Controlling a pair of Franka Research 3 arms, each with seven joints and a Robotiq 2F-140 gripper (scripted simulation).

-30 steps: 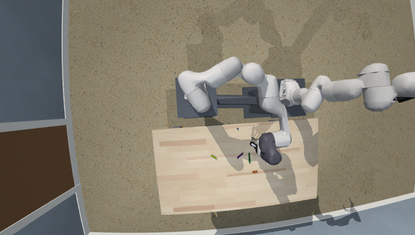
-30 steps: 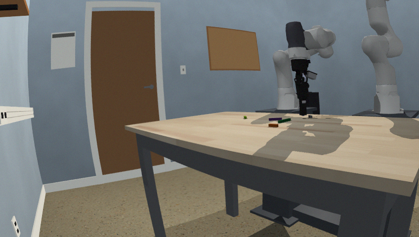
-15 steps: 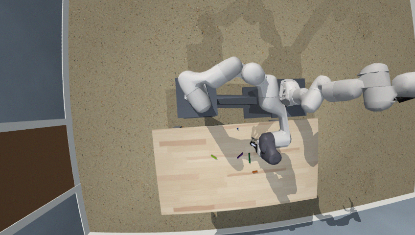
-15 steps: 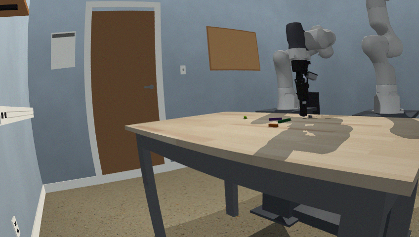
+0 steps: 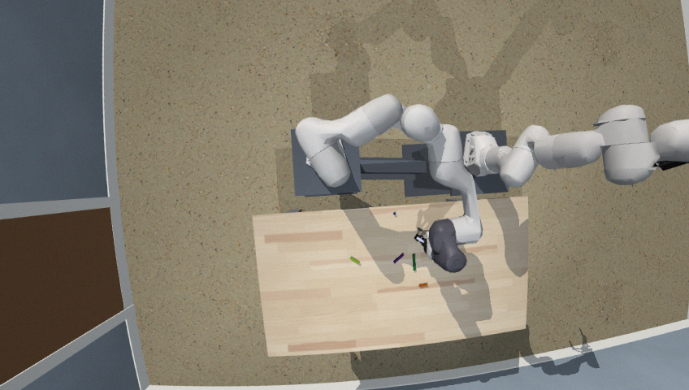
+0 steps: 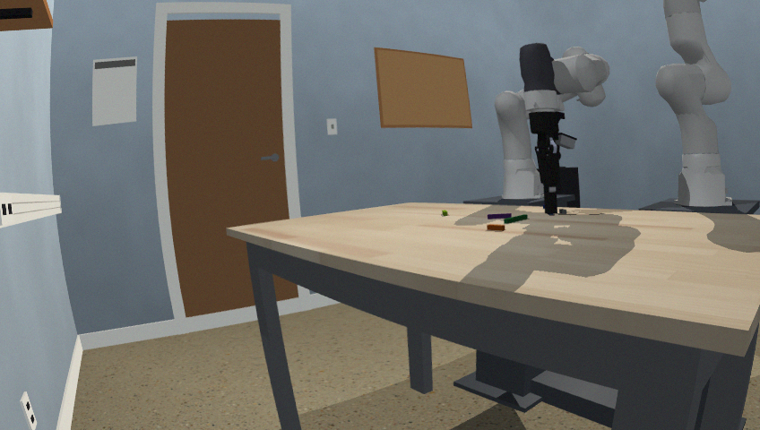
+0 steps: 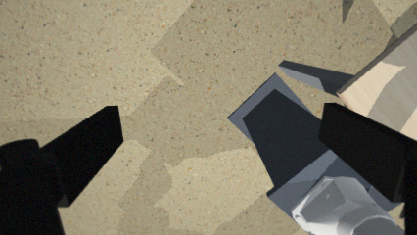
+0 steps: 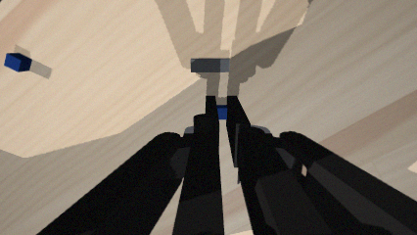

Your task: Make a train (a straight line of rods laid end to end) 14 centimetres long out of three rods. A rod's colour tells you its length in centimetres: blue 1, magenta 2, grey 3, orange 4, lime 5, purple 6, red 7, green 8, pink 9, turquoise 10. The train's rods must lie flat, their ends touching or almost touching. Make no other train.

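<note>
My right gripper (image 5: 418, 238) (image 6: 550, 211) (image 8: 220, 111) is shut on a blue rod (image 8: 222, 113), at or just above the table top. A grey rod (image 8: 209, 65) (image 6: 562, 211) lies just beyond its fingertips. Another blue rod (image 5: 394, 213) (image 8: 18, 62) lies near the table's arm-side edge. A green rod (image 5: 413, 262) (image 6: 515, 219) lies beside a purple rod (image 5: 398, 257) (image 6: 499, 216), at an angle and apart. An orange rod (image 5: 423, 284) (image 6: 495, 227) and a lime rod (image 5: 355, 261) (image 6: 444, 212) lie apart. My left gripper (image 7: 220, 122) is open and empty over the floor.
The wooden table (image 5: 309, 314) (image 6: 351, 239) carries the scattered rods. The right arm's dark wrist hangs over it, close to the green rod in the top view. The left arm reaches away from the table, past the dark bases (image 5: 326, 188).
</note>
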